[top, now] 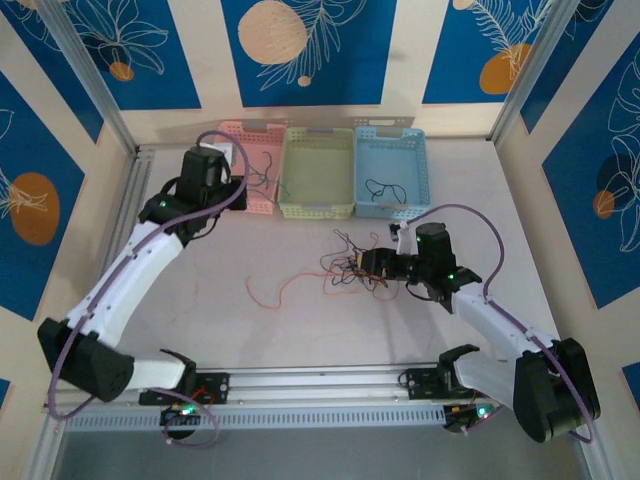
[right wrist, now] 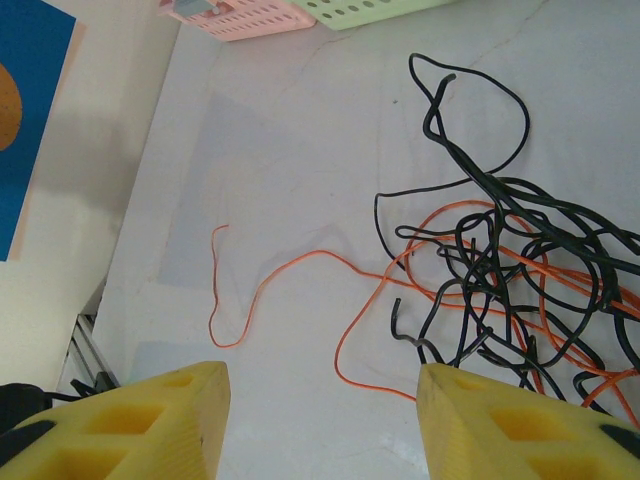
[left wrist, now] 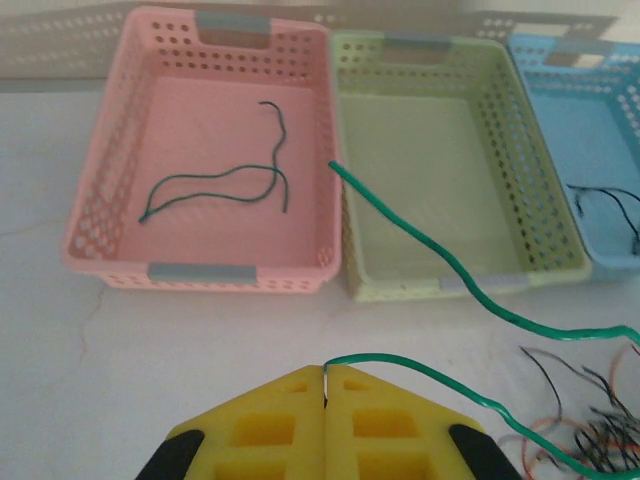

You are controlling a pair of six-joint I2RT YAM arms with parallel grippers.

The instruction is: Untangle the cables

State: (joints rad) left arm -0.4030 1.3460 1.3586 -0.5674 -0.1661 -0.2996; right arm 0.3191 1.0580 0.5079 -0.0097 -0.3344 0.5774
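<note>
Before the pink basket (left wrist: 92, 190), left fingers (left wrist: 298, 402) clamp 1 green cable (left wrist: 452, 265), likely for deposit there; right fingers (right wrist: 185, 405) hover half-open, empty, beside the tangle (right wrist: 500, 270).

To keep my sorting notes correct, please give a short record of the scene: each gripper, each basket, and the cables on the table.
left gripper: shut on a bright green cable
right gripper: open, above the tangle of black and orange cables on the table
pink basket: one dark green cable
green basket: nothing seen inside
blue basket: one black cable
</note>
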